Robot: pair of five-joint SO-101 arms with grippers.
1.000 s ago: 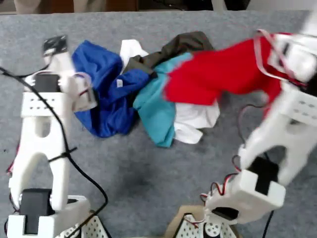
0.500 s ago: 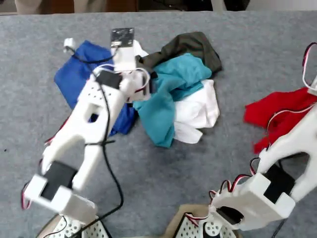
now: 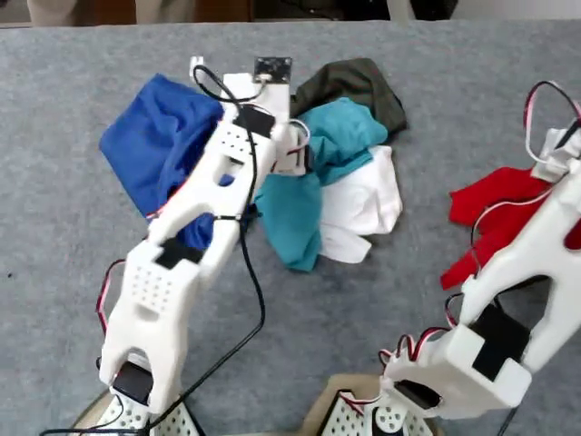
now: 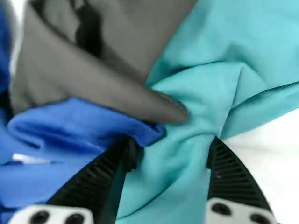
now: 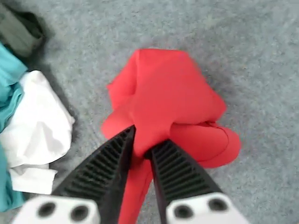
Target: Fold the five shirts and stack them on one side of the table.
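The right gripper (image 5: 142,140) pinches the red shirt (image 5: 163,93), bunched on the table (image 3: 300,309) well apart from the pile, while the left gripper (image 4: 170,144), jaws spread wide, straddles a teal shirt (image 4: 224,56) fold beside the blue shirt (image 4: 70,135), dark shirt (image 3: 354,82) and white shirt (image 3: 368,204)

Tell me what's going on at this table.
The right gripper is shut on the red shirt, which rests on the table apart from the heap. The left gripper is open over the teal shirt, bunched with the blue shirt, white shirt and dark shirt. Nothing is folded yet.
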